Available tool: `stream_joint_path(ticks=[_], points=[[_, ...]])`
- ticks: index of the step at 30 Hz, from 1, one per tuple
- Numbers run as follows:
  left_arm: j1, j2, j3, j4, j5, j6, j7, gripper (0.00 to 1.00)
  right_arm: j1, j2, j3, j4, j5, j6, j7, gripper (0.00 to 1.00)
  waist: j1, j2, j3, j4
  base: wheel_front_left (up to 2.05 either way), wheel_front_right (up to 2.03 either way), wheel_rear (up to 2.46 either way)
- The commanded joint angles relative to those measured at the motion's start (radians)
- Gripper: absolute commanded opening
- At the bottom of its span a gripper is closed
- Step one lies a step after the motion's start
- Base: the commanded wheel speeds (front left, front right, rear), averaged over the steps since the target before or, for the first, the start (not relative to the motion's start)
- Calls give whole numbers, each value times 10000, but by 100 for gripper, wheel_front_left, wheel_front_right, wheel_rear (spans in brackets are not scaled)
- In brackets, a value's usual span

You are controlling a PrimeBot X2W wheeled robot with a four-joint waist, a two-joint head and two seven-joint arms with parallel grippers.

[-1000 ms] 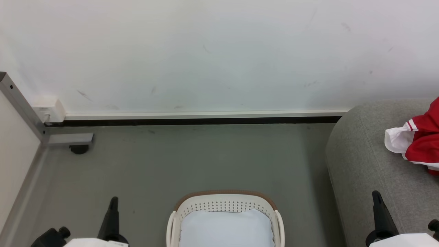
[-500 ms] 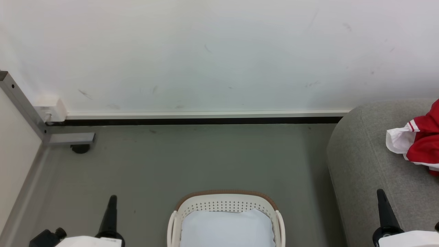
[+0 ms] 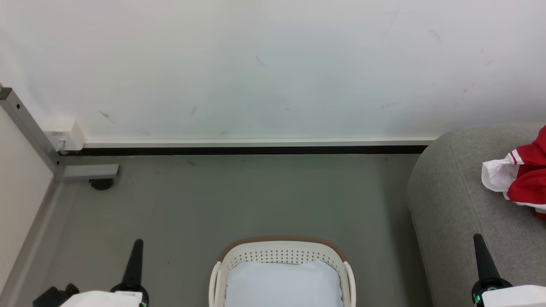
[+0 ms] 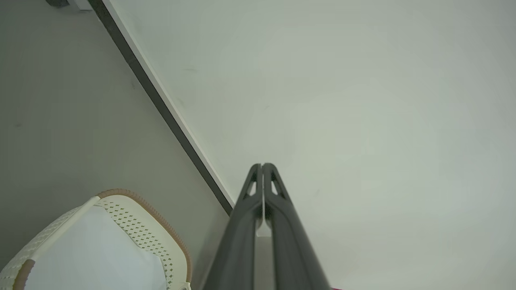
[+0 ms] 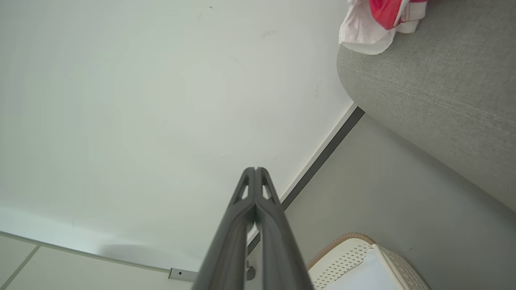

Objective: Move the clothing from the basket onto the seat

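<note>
Red clothing (image 3: 527,179) with white trim lies bunched on the grey sofa seat (image 3: 456,200) at the right edge; the right wrist view has the clothing (image 5: 383,18) on the seat (image 5: 443,92) at its top right. The white basket (image 3: 281,256) with a brown rim stands at bottom centre and holds a pale blue-white liner pad (image 3: 283,285); no red fabric shows in it. My left gripper (image 3: 136,258) is shut, low at the left of the basket (image 4: 161,237). My right gripper (image 3: 481,253) is shut beside the sofa's front, empty (image 5: 255,171).
A white wall (image 3: 264,64) with a dark skirting strip (image 3: 243,150) runs behind the grey floor (image 3: 239,196). A grey metal frame leg with a black castor (image 3: 100,184) stands at the left, next to a pale panel (image 3: 17,187).
Both grippers sit a little higher in the head view, the right one drifting slightly rightward. The basket and the clothing stay put.
</note>
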Motion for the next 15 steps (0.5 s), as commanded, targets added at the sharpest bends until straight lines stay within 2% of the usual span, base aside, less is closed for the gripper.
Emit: stream_joint_path(ticks=[1, 15], points=[[-185, 84, 52, -94, -240, -32, 88, 0, -232, -26, -74, -103, 215, -12, 45, 0, -1, -1, 0, 3, 0, 0, 0], [-249, 93, 154, -93, -1480, -40, 418, 0, -248, 19, -322, -142, 1277, -14, 396, 0, -1, -1, 1, 47, 0, 0, 0]])
